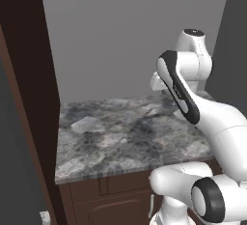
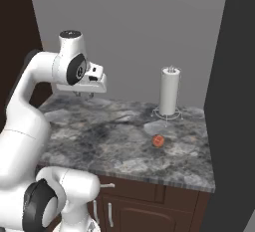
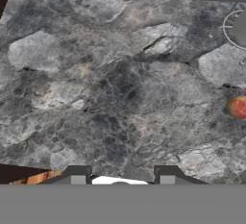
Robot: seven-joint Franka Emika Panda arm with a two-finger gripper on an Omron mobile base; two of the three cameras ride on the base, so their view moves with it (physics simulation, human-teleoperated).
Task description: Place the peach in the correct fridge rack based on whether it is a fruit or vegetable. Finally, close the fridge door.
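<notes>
The peach (image 2: 158, 141) lies on the counter (image 2: 114, 146) near the paper-towel holder (image 2: 169, 92), well apart from the empty, spread gripper (image 2: 83, 94) (hovering above); an off-centre approach could nudge it rolling.

Marble counter (image 2: 119, 146), brown cabinets (image 2: 144, 206), grey wall (image 2: 129, 27).

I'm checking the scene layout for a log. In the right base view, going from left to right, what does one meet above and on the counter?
The gripper, above the counter's left part → the peach, lying on the stone → the paper towel roll, upright on its wire holder → the dark panel at the right edge.
</notes>
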